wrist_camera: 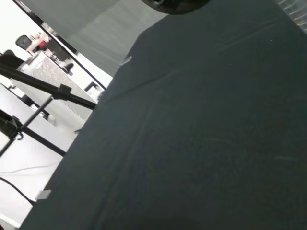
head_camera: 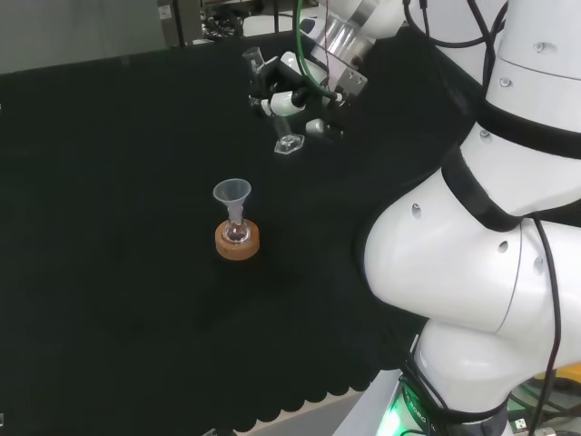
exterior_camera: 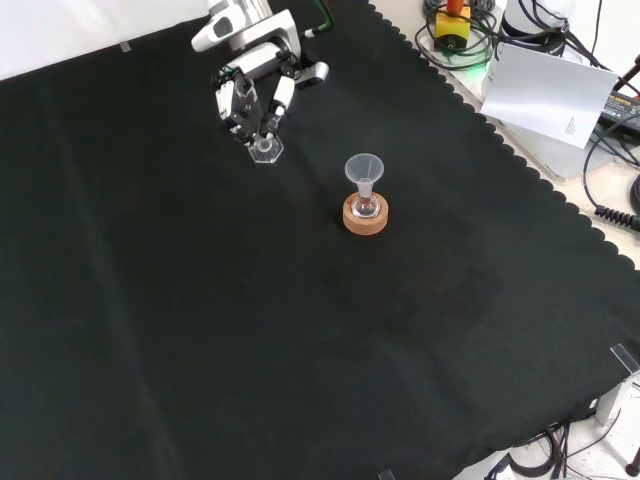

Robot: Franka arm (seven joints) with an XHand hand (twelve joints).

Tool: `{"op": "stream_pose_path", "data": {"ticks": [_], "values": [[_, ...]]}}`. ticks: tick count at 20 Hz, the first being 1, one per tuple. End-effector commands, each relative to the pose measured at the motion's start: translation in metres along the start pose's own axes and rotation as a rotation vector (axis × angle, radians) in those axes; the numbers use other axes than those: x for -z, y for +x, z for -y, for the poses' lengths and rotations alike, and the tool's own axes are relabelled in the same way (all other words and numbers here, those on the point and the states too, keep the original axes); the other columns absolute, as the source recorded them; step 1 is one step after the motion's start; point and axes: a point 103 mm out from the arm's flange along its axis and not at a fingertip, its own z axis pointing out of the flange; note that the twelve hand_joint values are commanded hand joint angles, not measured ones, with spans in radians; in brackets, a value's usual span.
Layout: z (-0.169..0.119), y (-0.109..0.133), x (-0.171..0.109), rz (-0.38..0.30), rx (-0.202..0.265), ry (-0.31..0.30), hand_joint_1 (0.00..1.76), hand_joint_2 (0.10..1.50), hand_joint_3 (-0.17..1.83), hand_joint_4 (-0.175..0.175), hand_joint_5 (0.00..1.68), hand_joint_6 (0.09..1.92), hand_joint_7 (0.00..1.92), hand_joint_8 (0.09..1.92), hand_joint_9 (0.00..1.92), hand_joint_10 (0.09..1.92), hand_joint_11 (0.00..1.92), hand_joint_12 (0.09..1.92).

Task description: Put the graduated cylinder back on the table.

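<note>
The clear graduated cylinder (head_camera: 287,136) is in the hand (head_camera: 289,89) at the far middle of the cloth in the head view, with the fingers curled round its tube. It leans, its open top (head_camera: 253,57) up to the left and its hexagonal foot low by the cloth; whether the foot touches I cannot tell. In the front view the hand (exterior_camera: 252,88) comes in at the top left, with the cylinder's foot (exterior_camera: 265,150) just below the fingers.
A small flask with a clear funnel (head_camera: 232,193) in its neck stands on a cork ring (head_camera: 238,241) nearer mid-cloth, also the cork ring (exterior_camera: 365,217) in the front view. A white sheet (exterior_camera: 548,93) and cables lie beyond the cloth's scalloped right edge.
</note>
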Motion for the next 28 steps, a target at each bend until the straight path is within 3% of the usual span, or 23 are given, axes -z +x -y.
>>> {"op": "stream_pose_path", "data": {"ticks": [1,9,23,28], "values": [[-0.023,-0.018,-0.021,-0.058,0.044,-0.035,1.26,1.11,0.00,-0.175,0.97,1.02,1.00,1.00,1.45,0.09,1.27,0.71],[-0.036,-0.033,-0.043,-0.082,0.077,-0.045,1.26,1.11,0.00,-0.175,0.97,1.02,1.00,1.00,1.45,0.09,1.27,0.72],[-0.053,-0.067,-0.066,-0.144,0.072,-0.058,1.25,1.12,0.00,-0.175,0.95,1.06,0.97,1.04,1.42,0.09,1.24,0.73],[-0.059,-0.077,-0.072,-0.200,0.068,-0.071,1.25,1.13,0.00,-0.175,0.93,1.08,0.95,1.07,1.39,0.09,1.21,0.75]]}}
